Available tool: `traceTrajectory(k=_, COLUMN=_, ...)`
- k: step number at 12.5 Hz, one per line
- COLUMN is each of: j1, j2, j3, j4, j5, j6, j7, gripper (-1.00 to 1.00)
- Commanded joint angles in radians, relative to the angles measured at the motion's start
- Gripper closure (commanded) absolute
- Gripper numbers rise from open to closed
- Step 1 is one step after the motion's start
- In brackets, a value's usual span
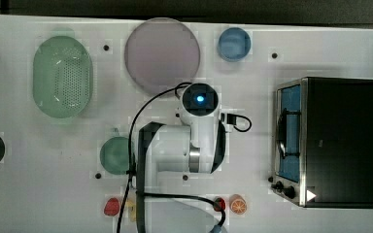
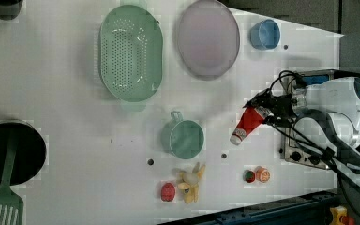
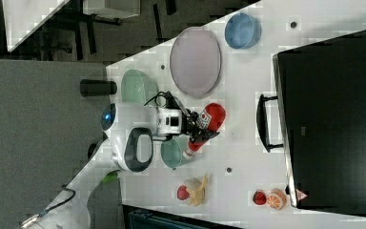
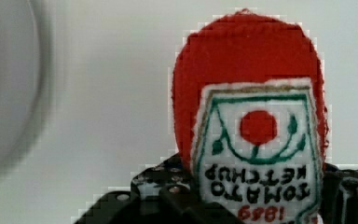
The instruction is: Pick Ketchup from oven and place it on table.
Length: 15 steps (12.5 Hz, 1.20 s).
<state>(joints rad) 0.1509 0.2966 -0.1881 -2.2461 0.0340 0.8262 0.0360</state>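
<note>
1. Ketchup (image 2: 246, 123) is out of the oven (image 2: 304, 150), tilted cap-down above the table (image 2: 65, 117).
2. Gripper (image 2: 263, 111) is clamped round its body.
3. Your risk: let go this high and it could topple toward the cup (image 2: 185, 137).

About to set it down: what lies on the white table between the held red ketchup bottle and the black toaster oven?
In the right view, only bare table separates the ketchup bottle from the oven.
</note>
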Motion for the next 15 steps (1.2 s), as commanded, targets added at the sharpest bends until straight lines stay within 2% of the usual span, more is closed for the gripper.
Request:
traceTrajectory(k=1, j1=-0.025, j2=0.033, j3=0.011, j4=0.022, j5=0.02, j6=0.054, j7=-0.016, gripper=-0.26)
traceTrajectory(k=3, j1=-0.025, j2=0.079, j3=0.023, j4=0.022, j5=0.041, j6=0.12, j7=-0.016, gripper=-0.27)
traceTrajectory(k=6, j1=-0.024, j2=0.089, j3=0.026, j4=0.003, j5=0.041, j6=0.17, j7=-0.016, gripper=-0.96)
traceTrajectory(k=8, j1=-0.025, j2=0.059, j3=0.024, j4=0.013, j5=0.041, j6=0.18, j7=-0.015, gripper=-1.0)
traceTrajectory(k=11, j1=-0.025, j2=-0.127, j3=0.024, j4=0.073, j5=0.041, j6=0.169, j7=0.021, gripper=-1.0)
traceTrajectory(k=12, j1=-0.025, j2=-0.209, j3=0.023, j4=0.11, j5=0.041, j6=0.132, j7=0.021, gripper=-1.0)
traceTrajectory(k=14, j1=-0.025, j2=-0.279, j3=0.023, j4=0.176, j5=0.039, j6=0.019, j7=0.022, gripper=-1.0)
traceTrajectory(k=15, j1=-0.026, j2=-0.304, j3=0.022, j4=0.237, j5=0.036, j6=-0.106, j7=0.022, gripper=-1.0)
